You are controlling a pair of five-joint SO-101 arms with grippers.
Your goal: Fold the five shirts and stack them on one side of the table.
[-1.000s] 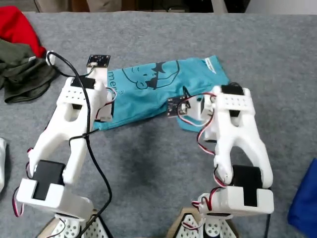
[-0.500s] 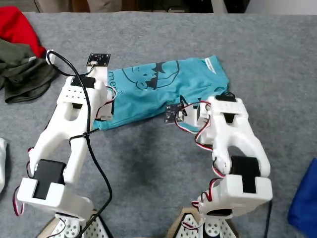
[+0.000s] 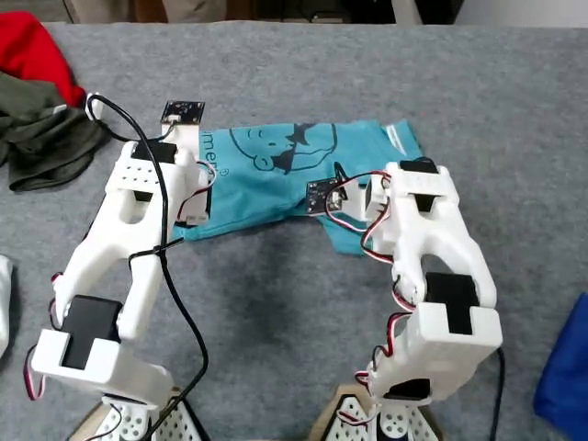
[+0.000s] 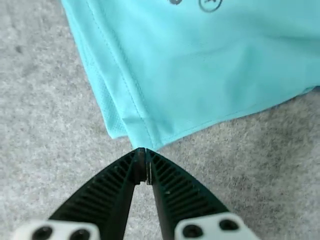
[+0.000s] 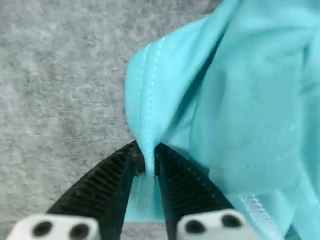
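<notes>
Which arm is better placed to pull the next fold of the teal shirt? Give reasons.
Probably right: the right gripper pinches the teal shirt by its hem; the left gripper only touches a corner.

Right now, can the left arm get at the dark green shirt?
Probably yes, but not at once. The dark green shirt lies close beside the left arm with only bare table between. The left tool is shut empty at a corner of the teal shirt and would have to open first.

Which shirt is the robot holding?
The teal shirt with the dark cartoon print, mid-table: the right gripper pinches its hem. The red shirt and dark green shirt lie untouched at the far left corner.
</notes>
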